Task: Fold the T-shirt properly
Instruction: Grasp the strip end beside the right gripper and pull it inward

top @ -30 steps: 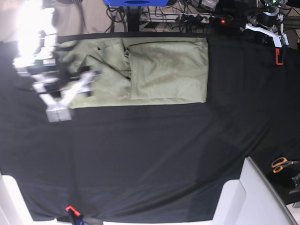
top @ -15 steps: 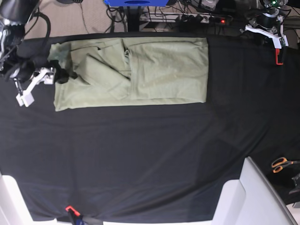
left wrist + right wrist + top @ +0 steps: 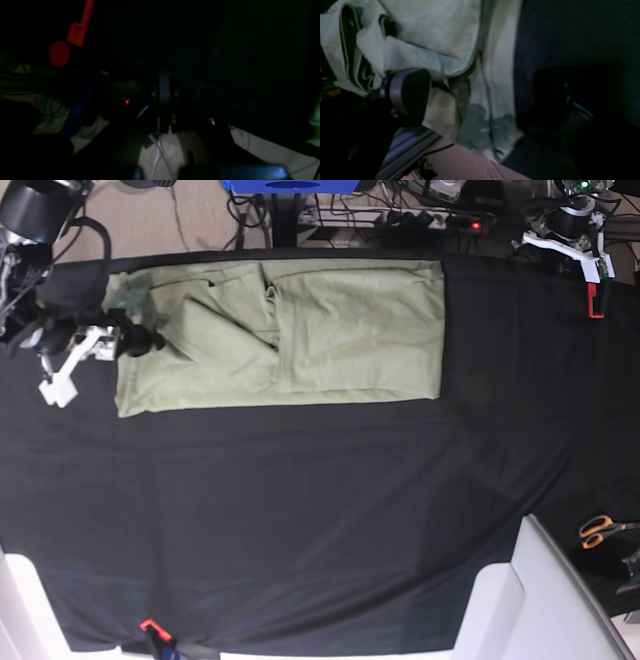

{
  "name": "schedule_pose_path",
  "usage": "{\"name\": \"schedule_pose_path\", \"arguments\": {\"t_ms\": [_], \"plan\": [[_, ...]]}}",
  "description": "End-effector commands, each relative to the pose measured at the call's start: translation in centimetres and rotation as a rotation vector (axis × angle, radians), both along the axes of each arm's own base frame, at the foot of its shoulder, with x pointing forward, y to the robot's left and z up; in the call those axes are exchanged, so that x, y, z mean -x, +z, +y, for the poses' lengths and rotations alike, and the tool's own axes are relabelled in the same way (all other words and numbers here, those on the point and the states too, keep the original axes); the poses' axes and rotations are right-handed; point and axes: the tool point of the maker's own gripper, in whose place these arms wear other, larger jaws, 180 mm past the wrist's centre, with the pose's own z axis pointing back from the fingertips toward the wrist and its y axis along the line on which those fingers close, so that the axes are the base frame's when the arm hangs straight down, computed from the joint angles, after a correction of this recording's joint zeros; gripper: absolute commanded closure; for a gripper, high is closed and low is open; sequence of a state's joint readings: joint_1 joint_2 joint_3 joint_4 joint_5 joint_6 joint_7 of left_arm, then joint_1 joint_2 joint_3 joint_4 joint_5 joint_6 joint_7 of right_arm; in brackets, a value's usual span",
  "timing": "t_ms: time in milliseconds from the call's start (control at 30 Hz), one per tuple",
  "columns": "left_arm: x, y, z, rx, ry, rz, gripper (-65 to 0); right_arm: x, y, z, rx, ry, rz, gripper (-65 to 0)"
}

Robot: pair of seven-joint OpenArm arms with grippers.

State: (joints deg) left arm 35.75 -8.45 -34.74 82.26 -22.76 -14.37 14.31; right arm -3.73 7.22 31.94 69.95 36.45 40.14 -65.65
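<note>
The pale sage-green T-shirt [image 3: 300,330] lies folded in a long band along the far edge of the black table cloth [image 3: 320,510]. Its left end is rumpled with overlapping folds. My right gripper [image 3: 98,358] is at the shirt's left edge, open. In the right wrist view [image 3: 490,100] one dark pad [image 3: 407,95] rests over the shirt [image 3: 460,37] and the other finger [image 3: 572,105] is over the black cloth. My left gripper [image 3: 572,242] hangs past the table's far right corner, away from the shirt. Its wrist view is dark, but faintly shows the closed fingers.
A red clamp [image 3: 595,300] grips the far right table edge and also shows in the left wrist view [image 3: 75,32]. Orange-handled scissors [image 3: 600,530] lie at the right. White panels [image 3: 540,600] stand at the front right. A second red clamp [image 3: 150,626] is at the front edge. Cables [image 3: 400,215] lie behind the table.
My right gripper has moved left from over the shirt's left end to its outer edge. The shirt's left end now lies spread out further left. The left arm has not moved.
</note>
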Motion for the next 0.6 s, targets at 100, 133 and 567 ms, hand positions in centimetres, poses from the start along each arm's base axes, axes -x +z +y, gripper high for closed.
{"name": "schedule_pose_path", "arguments": {"t_ms": [100,133,567], "plan": [[-0.1,0.7,0.6,-0.02,0.0,-0.02,0.0,0.7,-0.6,2.0,-0.012,0.065,0.045,-63.9],[0.0,0.6,0.6,-0.019,0.001,-0.017,0.0,0.4,-0.5,2.5,-0.014,0.084,0.039,-63.8],[1.9,-1.3,0.9,0.007,0.038,0.04,0.0,0.2,-0.7,4.7,-0.05,0.11,0.042,-63.2]]}}
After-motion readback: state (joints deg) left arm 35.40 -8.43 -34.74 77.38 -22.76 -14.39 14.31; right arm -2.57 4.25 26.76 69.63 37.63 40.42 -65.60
